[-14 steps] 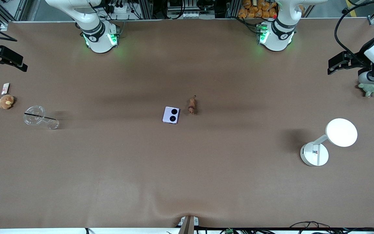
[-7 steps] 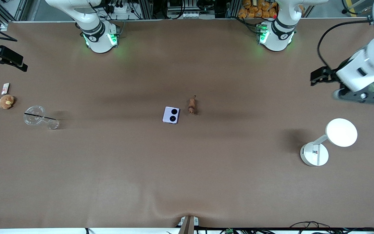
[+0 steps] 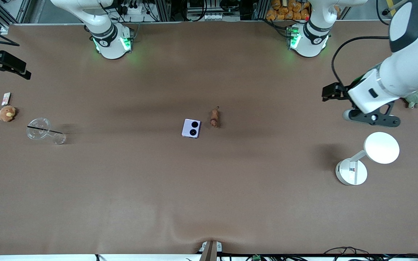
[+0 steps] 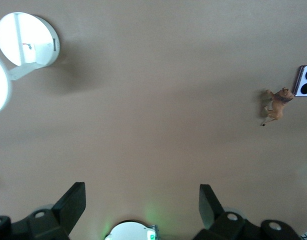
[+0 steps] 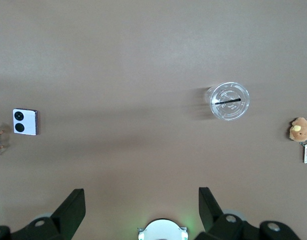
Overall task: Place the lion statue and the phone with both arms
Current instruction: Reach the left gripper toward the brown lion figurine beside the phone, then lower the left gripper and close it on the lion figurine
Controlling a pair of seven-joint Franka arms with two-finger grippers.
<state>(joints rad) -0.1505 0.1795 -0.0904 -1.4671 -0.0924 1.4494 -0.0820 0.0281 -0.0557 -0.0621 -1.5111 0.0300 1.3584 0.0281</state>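
At table centre, we find the phone (image 3: 191,128) with the lion statue (image 3: 214,117) just beside it at its two o'clock, both unheld. We judge the spread-fingered left gripper (image 3: 330,92), over bare table toward its own end, better placed for the lion. The right gripper (image 3: 23,74), fingers apart, waits over its end.

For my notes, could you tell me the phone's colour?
Lavender, with two black lenses; the phone shows best in the front view.

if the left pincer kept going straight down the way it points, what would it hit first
Probably just bare table. The left pincer is open and faces down on empty brown surface; the lion statue and the lamp both lie well off to the sides. Its height above the table is unclear.
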